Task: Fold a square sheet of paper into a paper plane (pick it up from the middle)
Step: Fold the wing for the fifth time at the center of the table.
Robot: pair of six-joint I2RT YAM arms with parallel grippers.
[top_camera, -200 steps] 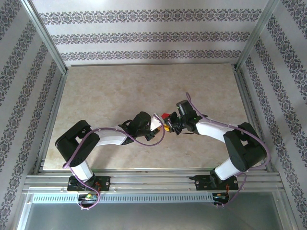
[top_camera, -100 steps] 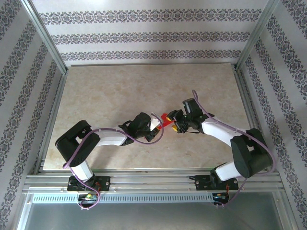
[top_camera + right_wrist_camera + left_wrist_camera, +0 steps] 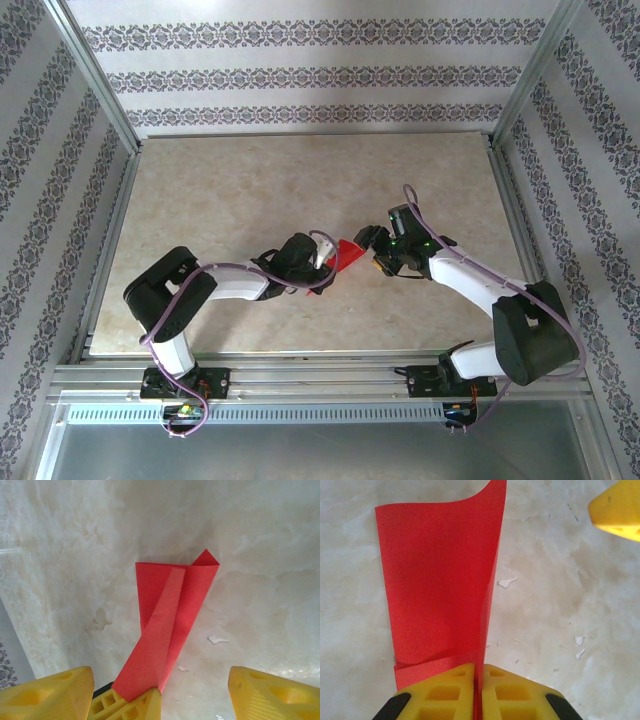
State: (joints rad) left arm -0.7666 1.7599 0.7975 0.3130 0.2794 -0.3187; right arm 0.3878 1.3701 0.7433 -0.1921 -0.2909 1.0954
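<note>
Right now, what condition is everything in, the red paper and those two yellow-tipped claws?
red sheet of paper: partly folded lengthwise, layers overlapping, one end pinched, far corner curling.
left gripper: shut on the end of the paper.
right gripper: open, fingers spread wide either side of the paper, not touching it.

Beige marbled table point(image 3: 250, 180), patterned wallpaper walls point(image 3: 300, 80), aluminium frame rails point(image 3: 320, 378).

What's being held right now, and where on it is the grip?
The left gripper is shut on the paper, pinching one narrow end of the folded sheet. The right gripper is open and holds nothing.
</note>
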